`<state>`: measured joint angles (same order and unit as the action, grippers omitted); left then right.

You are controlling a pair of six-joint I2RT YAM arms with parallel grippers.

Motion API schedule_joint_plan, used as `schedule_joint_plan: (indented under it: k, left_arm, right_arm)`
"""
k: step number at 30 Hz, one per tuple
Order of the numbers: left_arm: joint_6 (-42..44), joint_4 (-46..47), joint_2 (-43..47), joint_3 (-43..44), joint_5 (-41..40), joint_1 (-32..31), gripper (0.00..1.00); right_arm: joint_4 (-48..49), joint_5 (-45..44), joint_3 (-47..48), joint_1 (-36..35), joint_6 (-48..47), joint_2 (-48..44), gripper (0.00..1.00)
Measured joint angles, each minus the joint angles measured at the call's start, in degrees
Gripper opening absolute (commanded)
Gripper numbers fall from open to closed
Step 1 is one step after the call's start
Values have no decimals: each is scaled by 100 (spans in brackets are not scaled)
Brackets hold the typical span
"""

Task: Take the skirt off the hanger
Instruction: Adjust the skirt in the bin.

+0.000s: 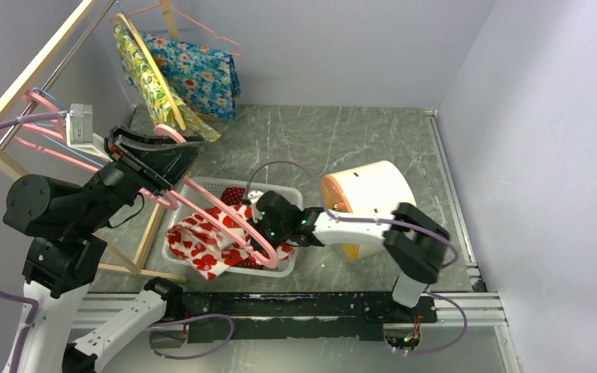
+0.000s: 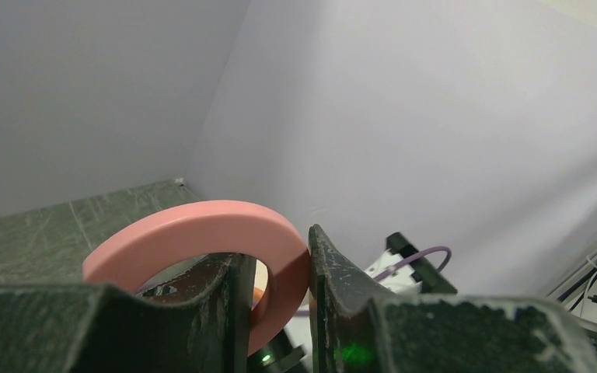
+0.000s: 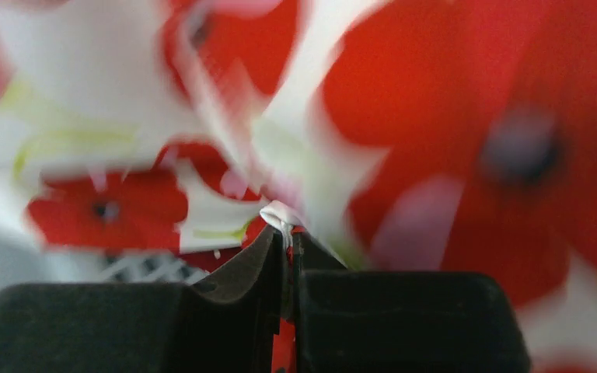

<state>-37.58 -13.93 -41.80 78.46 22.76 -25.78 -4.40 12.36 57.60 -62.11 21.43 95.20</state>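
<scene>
Pinching a little fold of the skirt (image 3: pixel 427 101) is what the right jaws are doing. In the right wrist view they're pressed nearly together, with a nub of white fabric sticking up between the tips. Everything past that is a blur of red poppies on white.

The left jaws are clamped on the curved end of a fat pink hanger (image 2: pixel 194 229). The pink band runs right between them and there's no slack on either side.

From overhead, the right arm (image 1: pixel 357 225) reaches across to the left, low over a white basket (image 1: pixel 268 271). The skirt is in that basket, bunched up and spilling a bit over the near rim.

The left arm (image 1: pixel 62 206) holds its end of the hanger up high. The hanger slopes down from there, and its lower end hangs in the air above the skirt and the right jaws. I can't tell whether the fabric is caught on it anywhere.

Just right of the basket there's a cream tub (image 1: pixel 369 194) on its side, with its orange inside facing the basket. All of this sits on a dark green marbled desk (image 1: pixel 319 140).

Up in the far left corner there's a wooden rack (image 1: pixel 43 58). A yellow floral garment (image 1: pixel 144 74) and a blue floral one (image 1: pixel 202 74) hang off it, well away from the basket.
</scene>
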Motion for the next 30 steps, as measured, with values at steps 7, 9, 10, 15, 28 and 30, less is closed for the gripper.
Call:
schedule_joint_plan:
  k: [7,9,10,15,28,30]
  left_arm:
    - [-37,-31,-72,50,0,0,7]
    - [-37,-61,-46,50,-2,0,7]
    - [-35,-101,-28,61,-4,0,7]
    - [24,-225,55,153,-48,0,7]
    - [-37,-70,-59,199,44,0,7]
    - [-81,4,-48,149,44,0,7]
  right_arm:
    - [487,-435,815,-61,433,1414,6]
    - [754,-555,807,-59,531,1504,24]
    - [850,-590,715,-59,575,1445,32]
    - [608,-708,166,-61,658,704,68]
    - [509,39,90,-50,616,-695,89]
    - [675,223,162,-57,671,-597,86]
